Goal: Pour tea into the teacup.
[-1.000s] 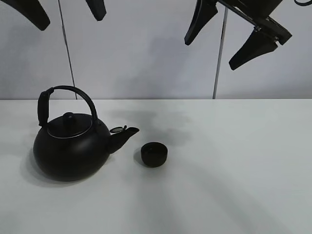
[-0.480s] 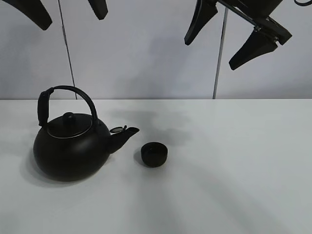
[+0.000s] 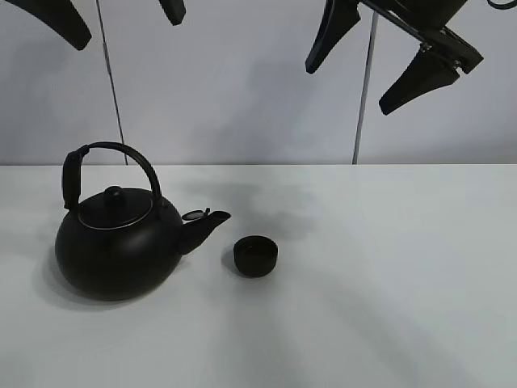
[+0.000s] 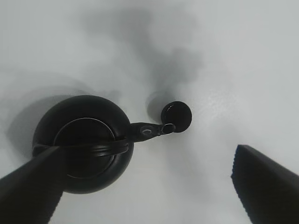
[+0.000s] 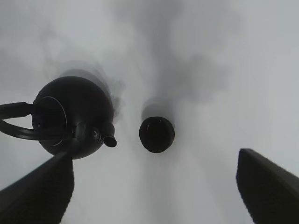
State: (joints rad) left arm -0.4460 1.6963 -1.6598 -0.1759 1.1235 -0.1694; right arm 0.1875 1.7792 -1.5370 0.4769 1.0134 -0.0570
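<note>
Two spread pincers, left (image 3: 117, 14) and right (image 3: 380, 61), high above kettle (image 3: 119, 242) beside teacup (image 3: 256, 255).

A matt black finish is seen on the kettle (image 3: 117, 246) and teacup (image 3: 256, 255). A thin bright metallic ring is noted around the lid. The table (image 3: 388, 283) appears smooth, white, faintly sheened.

Both arms hang high. The left claw (image 3: 121, 16) is spread wide, holding nothing. The right claw (image 3: 367, 69) likewise gapes empty
</note>
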